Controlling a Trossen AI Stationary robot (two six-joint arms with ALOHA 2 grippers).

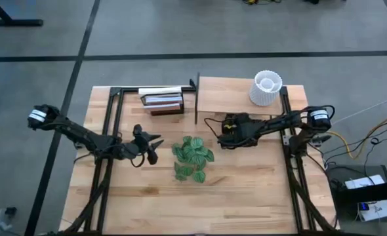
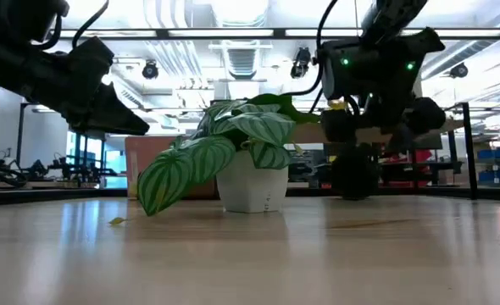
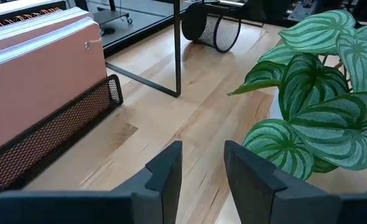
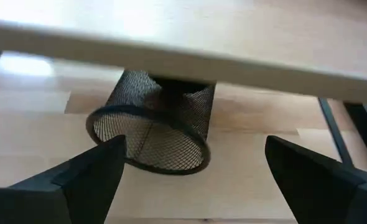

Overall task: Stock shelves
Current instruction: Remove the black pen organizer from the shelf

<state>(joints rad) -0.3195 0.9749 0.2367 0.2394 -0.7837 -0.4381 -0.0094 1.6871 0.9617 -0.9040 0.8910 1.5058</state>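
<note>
The shelves (image 1: pixel 239 98) stand at the table's far right, a pale board (image 4: pixel 183 31) on a thin black frame (image 3: pixel 178 50). A black mesh cup (image 4: pixel 152 127) lies tipped on its side on the tabletop under the board's left end, mouth toward my right gripper (image 4: pixel 193 155). That gripper is open just short of the cup (image 1: pixel 213 126), a finger on either side, touching nothing. A potted plant (image 1: pixel 192 157) with striped green leaves stands mid-table. My left gripper (image 3: pixel 202 177) is open just left of the plant (image 3: pixel 320 99), empty.
A dark mesh book rack (image 1: pixel 162 99) with notebooks (image 3: pixel 40 68) stands at the far side, left of the shelves. A white ribbed pot (image 1: pixel 266 88) sits on the shelf board. Bare tabletop (image 1: pixel 200 203) stretches along the near side.
</note>
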